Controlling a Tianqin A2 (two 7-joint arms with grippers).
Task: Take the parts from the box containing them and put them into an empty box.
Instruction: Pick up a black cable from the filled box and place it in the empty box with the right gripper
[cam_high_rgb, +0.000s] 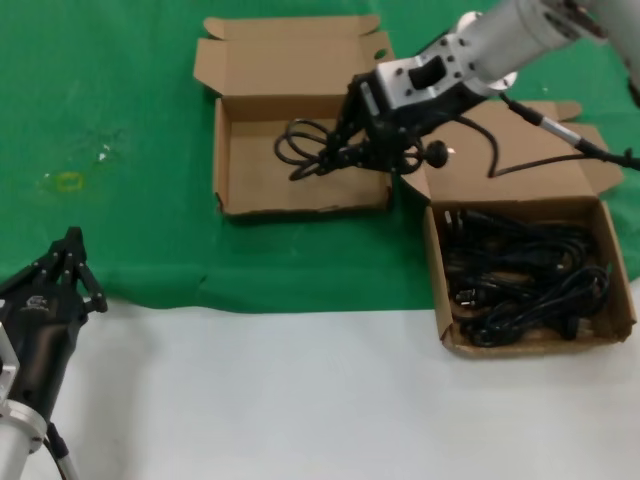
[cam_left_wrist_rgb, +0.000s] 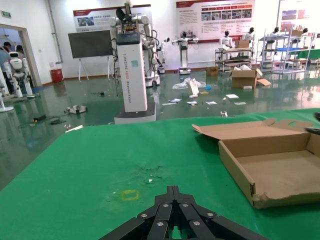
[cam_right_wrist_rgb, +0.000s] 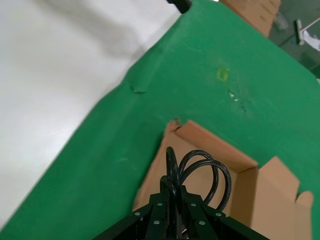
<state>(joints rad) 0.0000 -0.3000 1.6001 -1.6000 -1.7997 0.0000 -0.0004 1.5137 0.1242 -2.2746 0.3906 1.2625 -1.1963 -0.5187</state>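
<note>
Cables: you see one coiled cable (cam_high_rgb: 305, 150) in the right gripper (cam_high_rgb: 345, 150), fingers closed on it, over the left box (cam_high_rgb: 222, 170). Second box (cam_high_rgb: 432, 260) holds several more cables (cam_high_rgb: 525, 280). Left gripper (cam_high_rgb: 70, 262) hovers above the cloth's near edge, fingers together.

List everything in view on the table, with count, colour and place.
Box with tuck-strip lid: one, brown, far centre on the green cloth.
Box with tall plain lid: one, brown, to the right, straddling the cloth edge.
Cable bundle: several, black, inside the right box.
Held cable: one, black, over the centre box.
Green cloth: one, covers the far tabletop.
Right gripper: shut on the held cable.
Left gripper: shut, parked near left.
</note>
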